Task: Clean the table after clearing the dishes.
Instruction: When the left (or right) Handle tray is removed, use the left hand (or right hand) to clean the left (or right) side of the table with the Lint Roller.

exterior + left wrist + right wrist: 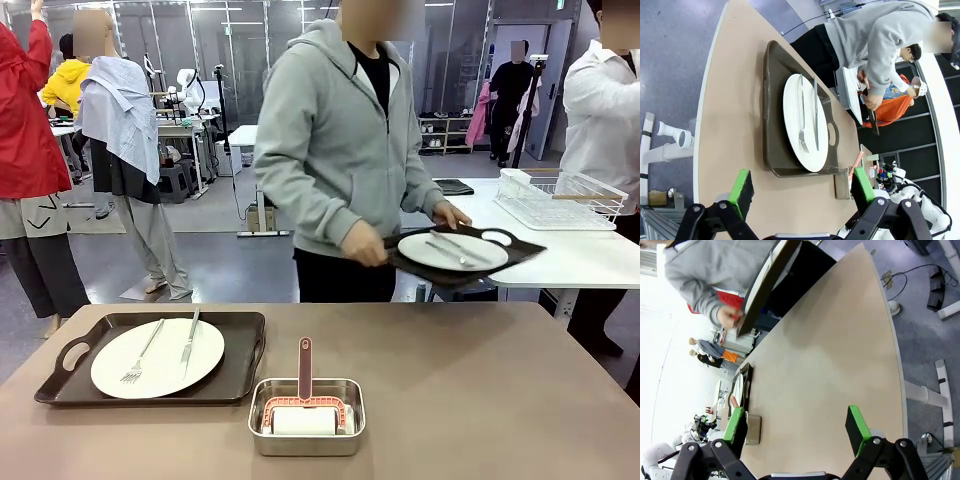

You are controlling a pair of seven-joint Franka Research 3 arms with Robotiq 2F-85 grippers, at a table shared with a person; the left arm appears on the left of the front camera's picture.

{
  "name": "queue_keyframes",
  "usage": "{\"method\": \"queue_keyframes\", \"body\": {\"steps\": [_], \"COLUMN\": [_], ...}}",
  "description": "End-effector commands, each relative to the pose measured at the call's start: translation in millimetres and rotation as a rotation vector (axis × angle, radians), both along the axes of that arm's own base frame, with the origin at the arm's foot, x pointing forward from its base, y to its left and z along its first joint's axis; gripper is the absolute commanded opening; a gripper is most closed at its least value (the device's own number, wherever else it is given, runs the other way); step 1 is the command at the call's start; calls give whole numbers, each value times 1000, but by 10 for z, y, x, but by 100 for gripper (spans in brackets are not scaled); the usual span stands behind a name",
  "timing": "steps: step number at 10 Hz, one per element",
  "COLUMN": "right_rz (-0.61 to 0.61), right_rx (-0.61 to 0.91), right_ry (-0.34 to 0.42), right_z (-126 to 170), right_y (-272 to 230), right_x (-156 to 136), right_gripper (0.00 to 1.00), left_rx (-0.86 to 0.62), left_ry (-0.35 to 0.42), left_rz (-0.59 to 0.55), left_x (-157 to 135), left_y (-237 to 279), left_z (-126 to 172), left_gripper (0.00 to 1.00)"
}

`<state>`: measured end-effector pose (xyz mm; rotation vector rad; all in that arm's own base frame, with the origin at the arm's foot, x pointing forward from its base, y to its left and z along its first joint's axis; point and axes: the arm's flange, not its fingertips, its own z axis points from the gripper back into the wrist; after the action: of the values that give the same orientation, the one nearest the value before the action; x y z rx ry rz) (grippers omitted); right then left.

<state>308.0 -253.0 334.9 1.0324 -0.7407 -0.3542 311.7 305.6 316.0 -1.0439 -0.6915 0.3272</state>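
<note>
Person (pixel 335 130) holds tray (pixel 525 250), second tray (pixel 245 345) — on table (pixel 480 400)

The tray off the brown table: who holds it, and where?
A person holds the tray by its edges, a hand at each side; left pincer and right pincer are empty.

The left gripper (pixel 802 192) and the right gripper (pixel 796 425) hovered apart, their green-padded jaws spread wide and empty.
</note>
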Motion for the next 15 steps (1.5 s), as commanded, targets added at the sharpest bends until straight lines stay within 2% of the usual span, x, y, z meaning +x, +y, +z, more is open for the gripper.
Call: {"method": "queue_keyframes", "body": {"steps": [1, 2, 4, 6, 8, 9, 10, 11, 13, 15], "right_rz": [-1, 0, 170, 339, 529, 593, 724, 806, 932, 1000], "right_rx": [7, 0, -223, -421, -596, -646, -743, -816, -877, -944], "right_ry": [-10, 0, -192, -299, -365, -384, -427, -447, -493, -540], "right_z": [9, 0, 566, 1210, 1689, 1801, 1914, 1927, 1892, 1813], "right_y": [2, 0, 187, 587, 1296, 1600, 2195, 2619, 3267, 3671], "right_x": [0, 0, 237, 654, 1022, 1110, 1227, 1259, 1178, 1084], "right_gripper": [100, 100, 100, 100, 100, 100, 100, 100, 100, 100], "left_rx": [2, 2, 2, 2, 2, 2, 2, 2, 2, 2], "left_ry": [5, 5, 5, 5, 5, 5, 5, 5, 5, 5], "left_rz": [-2, -2, -2, -2, -2, -2, -2, -2, -2, -2], "left_x": [-37, -37, -37, -37, -37, -37, -37, -37, -37, -37], "left_y": [14, 14, 14, 14, 14, 14, 14, 14, 14, 14], "left_z": [-8, -8, -8, -8, -8, -8, -8, -8, -8, -8], "left_gripper": [100, 100, 100, 100, 100, 100, 100, 100, 100, 100]}}
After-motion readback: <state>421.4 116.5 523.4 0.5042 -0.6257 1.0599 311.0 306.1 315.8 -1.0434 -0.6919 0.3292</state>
